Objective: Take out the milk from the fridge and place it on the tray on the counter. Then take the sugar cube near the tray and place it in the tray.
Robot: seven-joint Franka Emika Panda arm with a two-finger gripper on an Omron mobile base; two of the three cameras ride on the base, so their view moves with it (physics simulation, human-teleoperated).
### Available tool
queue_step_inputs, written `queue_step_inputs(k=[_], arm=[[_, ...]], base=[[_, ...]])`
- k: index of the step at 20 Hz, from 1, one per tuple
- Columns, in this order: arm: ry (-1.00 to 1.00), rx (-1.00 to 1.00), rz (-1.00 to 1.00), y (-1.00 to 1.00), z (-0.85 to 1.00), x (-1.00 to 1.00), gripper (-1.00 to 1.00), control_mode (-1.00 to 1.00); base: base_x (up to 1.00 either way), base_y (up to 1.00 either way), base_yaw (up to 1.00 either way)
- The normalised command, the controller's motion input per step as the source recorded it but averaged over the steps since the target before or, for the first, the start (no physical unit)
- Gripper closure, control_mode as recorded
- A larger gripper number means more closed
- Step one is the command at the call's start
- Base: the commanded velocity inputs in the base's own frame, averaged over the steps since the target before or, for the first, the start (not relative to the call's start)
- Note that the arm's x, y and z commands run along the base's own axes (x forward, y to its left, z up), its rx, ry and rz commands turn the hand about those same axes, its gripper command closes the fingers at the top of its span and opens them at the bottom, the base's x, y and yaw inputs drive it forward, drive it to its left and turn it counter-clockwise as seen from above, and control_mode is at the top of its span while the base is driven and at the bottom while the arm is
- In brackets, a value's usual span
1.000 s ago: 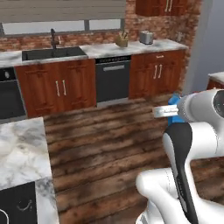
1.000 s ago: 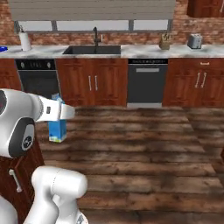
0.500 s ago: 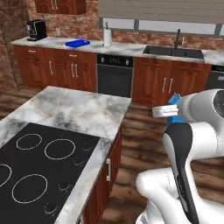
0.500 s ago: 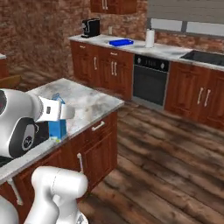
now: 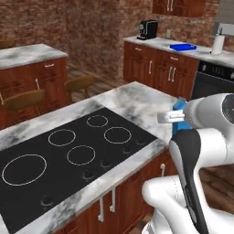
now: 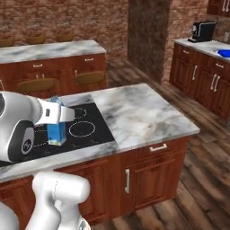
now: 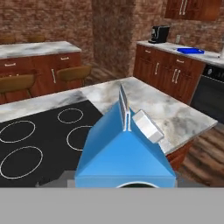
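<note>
My gripper (image 6: 61, 114) is shut on the milk (image 6: 56, 130), a small blue gabled carton held upright in the air over the island's near edge. In the hand view the milk (image 7: 124, 153) takes up the lower middle, with its white cap on its right slope. From the left base view, the milk (image 5: 182, 117) peeks out behind my wrist. The blue tray (image 5: 183, 46) lies on the far counter (image 5: 157, 42), also seen as the tray (image 7: 190, 50) and the tray (image 6: 223, 53). The fridge is out of view, and the sugar cube is too small to make out.
A marble island with a black cooktop (image 5: 68, 155) stands directly ahead and below. A coffee machine (image 5: 147, 29) and a white paper-towel roll (image 5: 218, 44) flank the tray. A dark oven (image 5: 215, 77) sits under that counter. Wooden stools (image 5: 27, 98) stand beyond the island, beside a brick pillar (image 6: 150, 31).
The whole picture has swung as the base turned: the sink wall has slid out and the island with the cooktop has come in. The milk stays in my gripper.
</note>
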Motion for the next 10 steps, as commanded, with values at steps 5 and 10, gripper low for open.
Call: queue_step_inputs(k=[5,10], arm=[[0.0,0.0,0.0,0.0,0.0,0.0,1.0,1.0],[0.0,0.0,0.0,0.0,0.0,0.0,1.0,1.0]], base=[[0.71,-1.0,0.05],[0.59,-1.0,0.0]])
